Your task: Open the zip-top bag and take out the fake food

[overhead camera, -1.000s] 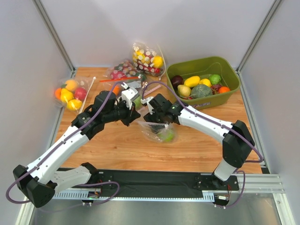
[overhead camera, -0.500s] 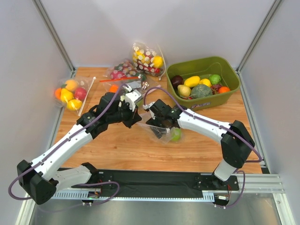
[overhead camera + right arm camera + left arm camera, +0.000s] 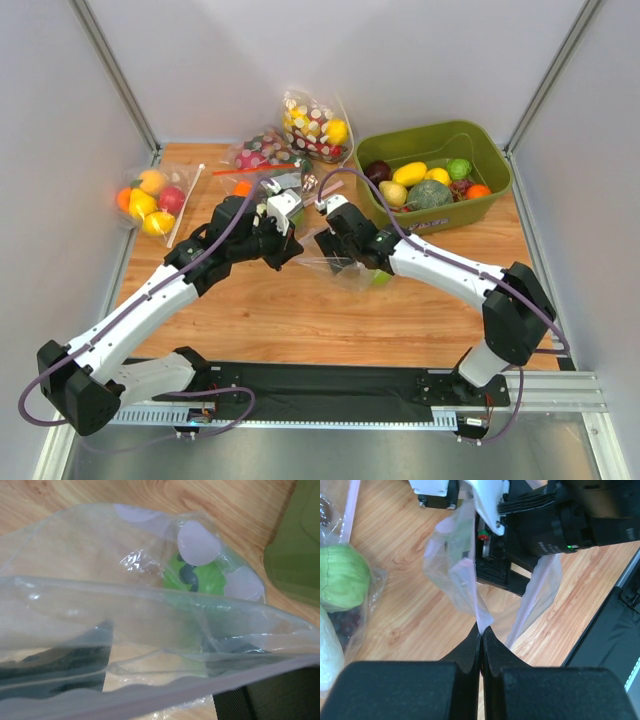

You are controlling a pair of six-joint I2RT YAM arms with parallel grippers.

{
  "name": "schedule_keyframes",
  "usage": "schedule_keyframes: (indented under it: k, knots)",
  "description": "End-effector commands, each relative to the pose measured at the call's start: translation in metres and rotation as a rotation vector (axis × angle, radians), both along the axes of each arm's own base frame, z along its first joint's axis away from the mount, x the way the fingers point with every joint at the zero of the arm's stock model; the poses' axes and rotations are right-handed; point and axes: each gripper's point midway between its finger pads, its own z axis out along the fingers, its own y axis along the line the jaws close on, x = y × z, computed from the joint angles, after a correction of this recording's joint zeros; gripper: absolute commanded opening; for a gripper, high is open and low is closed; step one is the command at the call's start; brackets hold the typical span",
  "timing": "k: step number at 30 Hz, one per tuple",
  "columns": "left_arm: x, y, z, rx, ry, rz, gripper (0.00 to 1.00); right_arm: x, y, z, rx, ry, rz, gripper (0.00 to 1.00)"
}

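- The clear, crinkly plastic zip-top bag (image 3: 454, 562) is hung between the two grippers. Its pale zip strip is pinched at the very tips of the left gripper (image 3: 481, 631), whose fingers are pressed together on it
- Away from this pinch two lines of strip are seen to spread apart, so the mouth is judged to be partly open
- The right gripper (image 3: 328, 252) is placed at the other side of the mouth, just across from the left one. Its fingers are part open, not closed on the plastic, and they are covered by the film in the right wrist view
- One round green plastic fruit (image 3: 196, 579) is seen low in the bag, below and beyond the right gripper
- Only a thin edge is held by the left gripper, so it could be lost if the pull is made too fast, and the mouth would fall closed
- If the bag is tipped carelessly, the fruit could roll out over the wooden table (image 3: 300, 310) and away from both grippers
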Motion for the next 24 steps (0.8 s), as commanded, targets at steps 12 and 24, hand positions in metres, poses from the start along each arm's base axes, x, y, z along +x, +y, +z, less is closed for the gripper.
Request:
schedule_keyframes:
  k: [12,24]
  knots:
    - [-0.003,0.001,0.007,-0.020,-0.014,-0.016,0.00,0.069,-0.034,-0.038,-0.004,-0.165,-0.243,0.76]
    - [-0.007,-0.003,0.008,-0.027,-0.011,-0.039,0.00,0.107,-0.037,-0.053,-0.059,-0.245,-0.396,0.91]
